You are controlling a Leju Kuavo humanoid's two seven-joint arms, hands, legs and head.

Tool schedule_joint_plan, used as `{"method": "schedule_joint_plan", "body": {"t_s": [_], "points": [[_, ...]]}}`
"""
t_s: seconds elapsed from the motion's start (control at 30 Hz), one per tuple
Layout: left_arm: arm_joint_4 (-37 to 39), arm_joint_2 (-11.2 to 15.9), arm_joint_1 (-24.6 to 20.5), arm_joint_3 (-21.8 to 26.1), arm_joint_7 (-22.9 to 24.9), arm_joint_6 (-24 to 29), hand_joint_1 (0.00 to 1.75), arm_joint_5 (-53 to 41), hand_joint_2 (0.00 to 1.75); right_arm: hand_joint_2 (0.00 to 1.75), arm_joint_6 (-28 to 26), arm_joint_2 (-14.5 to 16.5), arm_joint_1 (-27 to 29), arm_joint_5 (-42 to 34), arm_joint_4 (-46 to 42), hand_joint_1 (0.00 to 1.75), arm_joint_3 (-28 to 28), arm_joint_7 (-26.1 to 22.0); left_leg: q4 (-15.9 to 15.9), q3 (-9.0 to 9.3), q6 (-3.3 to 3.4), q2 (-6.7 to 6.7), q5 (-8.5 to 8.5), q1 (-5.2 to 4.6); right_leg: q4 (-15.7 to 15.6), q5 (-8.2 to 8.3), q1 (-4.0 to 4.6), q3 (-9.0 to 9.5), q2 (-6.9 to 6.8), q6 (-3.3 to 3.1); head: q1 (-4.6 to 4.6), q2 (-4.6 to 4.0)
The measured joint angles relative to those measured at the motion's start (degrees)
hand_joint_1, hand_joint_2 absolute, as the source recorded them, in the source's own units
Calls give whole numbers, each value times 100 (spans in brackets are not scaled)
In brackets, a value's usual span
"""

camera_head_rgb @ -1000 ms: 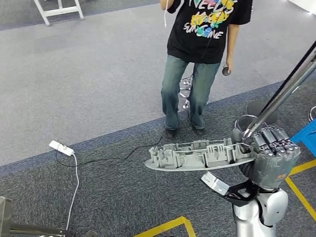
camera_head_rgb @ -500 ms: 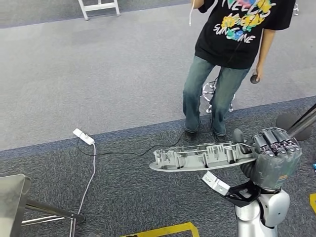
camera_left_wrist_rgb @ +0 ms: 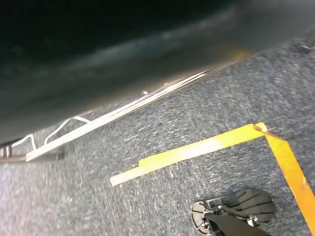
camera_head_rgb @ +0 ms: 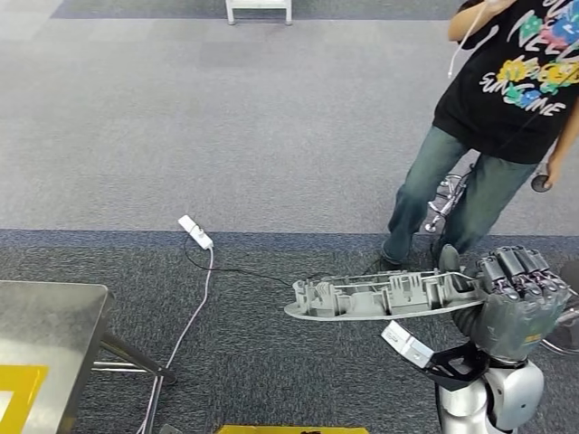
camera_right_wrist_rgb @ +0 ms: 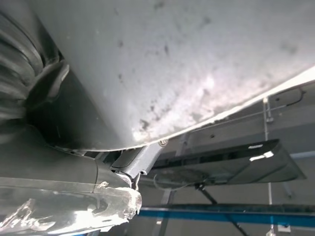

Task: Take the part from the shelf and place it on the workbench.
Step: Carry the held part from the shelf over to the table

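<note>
Right hand (camera_head_rgb: 517, 298) grips the grey part (camera_head_rgb: 383, 296) by its right end, long axis level and pointing left toward the workbench (camera_head_rgb: 51, 316) (steel corner, low left). Left hand's state: cannot tell. Bench lies well apart.

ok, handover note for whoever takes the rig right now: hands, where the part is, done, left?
Right hand: grips the grey part by one end, roughly level, out over the carpet.
Left hand: its state can't be judged from these views.
Workbench: a metal corner sits low on the robot's left, apart from the part.
Done: part is in hand, off the shelf.
Left: bring it over to the workbench, set it down, let go.
Note: a person stands close ahead on the right; power strip and cable on the floor.
</note>
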Motion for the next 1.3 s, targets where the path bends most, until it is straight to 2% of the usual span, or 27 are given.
{"method": "schedule_joint_plan", "body": {"t_s": [0.07, 0.1, 0.17, 0.2, 0.23, 0.3, 0.37, 0.4, 0.43, 0.47, 0.5, 0.53, 0.6, 0.67, 0.73, 0.77, 0.8, 0.87, 0.93, 0.97, 1.0, 1.03, 1.1, 1.17, 1.23, 1.27, 1.3], "points": [[0, -3, -3, 2, 0, 1, 0, 0, 0, 175, 0, 0, 1, 14, 1, 175, -2, 14, 11, 17, -24, -162, -16, -6, -767, 438, -20, 309, 189, -29, 1, 0], [0, -4, -9, 3, 0, 2, 0, 0, 0, 175, 0, 1, 0, 20, 2, 175, -2, 20, 25, 6, -48, -237, -22, -9, -1093, 552, -36, 459, 300, -44, -2, 0], [0, -5, -5, 7, 1, 8, 0, 1, 0, 175, 0, 2, -2, 38, 8, 175, 4, 34, 42, -46, -116, -361, -15, -1, -1357, 571, -42, 591, 415, -72, -5, 0], [0, -5, 5, 13, 3, 14, 0, 1, 0, 175, 0, 4, -5, 54, 13, 175, 11, 41, 43, -71, -155, -422, -5, 11, -1385, 568, -42, 612, 367, -90, -6, 0], [0, 1, 20, 24, 8, 21, 0, 1, 0, 175, 0, 7, -10, 73, 20, 175, 22, 48, 53, -85, -189, -402, -11, 18, -1399, 576, -44, 623, 307, -116, -5, 0], [0, 9, 24, 54, 16, 36, 0, 1, 0, 175, 0, 13, -15, 90, 36, 175, 38, 56, 277, -192, -262, -132, -162, 7, -1435, 582, -59, 664, 162, -183, -46, 0], [0, 8, 1, 74, 18, 44, 0, 1, 0, 175, 0, 15, -14, 69, 59, 175, 40, 56, 931, -516, -328, 202, -506, 18, -1448, 562, -50, 692, -8, -235, -86, 0], [0, 6, -7, 80, 18, 44, 0, 2, 0, 175, 0, 15, -14, 56, 74, 175, 38, 55, 1306, -711, -352, 265, -660, 37, -1447, 550, -44, 697, -94, -247, -85, 0], [0, 4, -6, 86, 18, 44, 0, 2, 0, 175, 0, 15, -15, 44, 92, 175, 37, 52, 1575, -853, -368, 292, -733, 54, -1446, 537, -39, 704, -175, -251, -85, 0], [0, 2, 0, 92, 18, 44, 0, 2, 0, 175, 0, 15, -16, 38, 110, 175, 37, 50, 1652, -899, -376, 305, -695, 65, -1445, 524, -37, 715, -252, -248, -85, 0], [0, 3, 8, 99, 18, 45, 0, 2, 0, 175, 0, 15, -17, 34, 124, 175, 37, 48, 1501, -825, -374, 325, -551, 70, -1444, 509, -36, 734, -324, -239, -87, 0], [0, 5, 13, 104, 18, 48, 0, 2, 0, 175, 0, 15, -17, 33, 134, 175, 37, 46, 1166, -650, -359, 383, -343, 66, -1444, 488, -34, 762, -394, -226, -87, 0], [0, 11, 3, 109, 17, 53, 0, 2, 0, 175, 0, 15, -18, 31, 144, 175, 36, 46, 420, -257, -295, 648, -48, 17, -1437, 438, -8, 816, -521, -178, -88, 0], [0, 11, -11, 109, 16, 56, 0, 2, 0, 175, 0, 15, -22, 27, 151, 175, 35, 46, 109, -115, -225, 800, -14, -36, -1430, 395, 28, 846, -644, -122, -79, 0], [0, 9, 1, 110, 15, 57, 0, 2, 0, 175, 0, 15, -28, 25, 162, 175, 42, 43, 79, -125, -157, 683, -17, -35, -1442, 360, 32, 872, -743, -64, -72, 0], [0, 8, 11, 111, 15, 60, 0, 3, 0, 175, 0, 15, -31, 21, 167, 175, 46, 42, 59, -116, -122, 612, -10, -22, -1413, 313, 18, 871, -668, -35, -66, -1], [0, 8, 14, 113, 14, 68, 0, 9, 0, 175, 0, 14, -32, 14, 171, 175, 48, 39, 38, -103, -85, 542, 2, -6, -1290, 217, 3, 825, -524, -14, -55, -1], [0, 4, -3, 116, 8, 91, 0, 21, 0, 175, 0, 13, -35, -4, 191, 175, 42, 37, 21, -93, -33, 391, 11, 8, -673, -109, -18, 537, -167, 4, -21, -1], [0, -3, -16, 123, 2, 110, 0, 26, 0, 175, 0, 13, -40, -13, 232, 175, 35, 32, 24, -92, -11, 223, 8, -1, 53, -362, -16, 147, -45, 5, -7, 0], [0, -7, -12, 130, 0, 119, 0, 26, 0, 175, 0, 13, -45, -14, 256, 175, 34, 30, 25, -86, -9, 136, 5, -5, 195, -342, -14, 41, -30, 3, -7, 0], [0, -10, -6, 139, -1, 128, 0, 26, 0, 175, 0, 13, -53, -12, 280, 175, 37, 29, 28, -74, -11, 48, 2, -6, 106, -200, -15, 44, -20, -4, -7, 0], [0, -14, -1, 150, -1, 139, 0, 26, 0, 175, 0, 13, -67, -9, 303, 175, 42, 29, 31, -59, -18, -42, -3, -5, -191, 31, -19, 150, 17, -15, -7, 0], [0, -19, -5, 175, -1, 161, 0, 26, 0, 175, 0, 11, -110, -6, 345, 175, 56, 29, 50, -47, -51, -206, -18, -2, -948, 417, -44, 466, 255, -44, -10, 0], [0, -20, -9, 204, 1, 180, 0, 26, 0, 175, 0, 9, -158, -4, 380, 175, 73, 29, 72, -96, -117, -333, -7, 16, -1325, 486, -54, 654, 451, -67, -14, 0], [0, -19, 10, 232, 9, 195, 0, 26, 0, 175, 0, 9, -202, -3, 409, 175, 99, 26, 73, -152, -199, -441, 22, 45, -1378, 467, -45, 692, 392, -98, -16, 0], [0, -19, 24, 243, 13, 203, 0, 26, 0, 175, 0, 9, -222, -3, 422, 175, 116, 21, 94, -170, -237, -390, 9, 43, -1399, 478, -48, 705, 328, -123, -23, 0], [0, -19, 28, 250, 16, 210, 0, 26, 0, 175, 0, 9, -239, -4, 431, 175, 130, 15, 184, -215, -273, -262, -48, 35, -1423, 486, -54, 729, 250, -157, -46, 0]]}}
